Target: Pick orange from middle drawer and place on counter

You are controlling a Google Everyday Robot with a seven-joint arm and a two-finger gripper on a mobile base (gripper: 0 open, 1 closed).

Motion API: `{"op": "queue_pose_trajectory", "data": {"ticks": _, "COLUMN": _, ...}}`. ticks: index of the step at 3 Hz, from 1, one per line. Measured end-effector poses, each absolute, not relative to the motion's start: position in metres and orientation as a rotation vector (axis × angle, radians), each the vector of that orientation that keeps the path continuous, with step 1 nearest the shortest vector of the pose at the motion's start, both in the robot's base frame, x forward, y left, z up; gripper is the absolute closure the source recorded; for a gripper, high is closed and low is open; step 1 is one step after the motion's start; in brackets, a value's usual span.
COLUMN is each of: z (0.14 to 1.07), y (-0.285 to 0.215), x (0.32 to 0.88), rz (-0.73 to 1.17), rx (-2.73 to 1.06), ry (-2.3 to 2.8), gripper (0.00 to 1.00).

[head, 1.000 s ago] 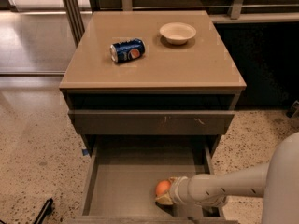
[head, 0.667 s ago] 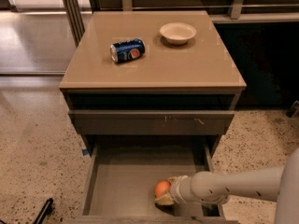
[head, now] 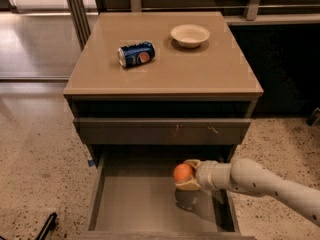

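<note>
The orange [head: 182,171] sits between the tan fingers of my gripper [head: 187,175], which is shut on it. The white arm reaches in from the lower right. The orange hangs a little above the floor of the open middle drawer [head: 135,199], over its right side, and its shadow lies on the floor below. The tan counter [head: 210,71] tops the cabinet above.
A blue soda can [head: 136,54] lies on its side on the counter's back left. A pale bowl [head: 190,35] stands at the back middle. The shut drawer front [head: 125,131] with small scratches overhangs the open drawer. Speckled floor lies on both sides.
My gripper has risen with the orange in it, from the drawer floor near the front to a spot higher and further back. The can and bowl have not moved.
</note>
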State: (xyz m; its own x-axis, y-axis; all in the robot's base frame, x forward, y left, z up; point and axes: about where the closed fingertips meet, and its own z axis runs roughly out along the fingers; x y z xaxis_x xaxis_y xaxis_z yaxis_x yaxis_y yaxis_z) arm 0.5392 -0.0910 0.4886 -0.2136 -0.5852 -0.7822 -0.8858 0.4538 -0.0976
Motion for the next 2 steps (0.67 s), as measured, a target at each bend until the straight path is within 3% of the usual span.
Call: {"op": "queue_pose_trajectory", "data": {"ticks": 2, "z": 0.574, "y": -0.14, "x": 0.492, "rz": 0.606, "rx": -1.295, "ry": 1.845, "gripper": 1.0}}
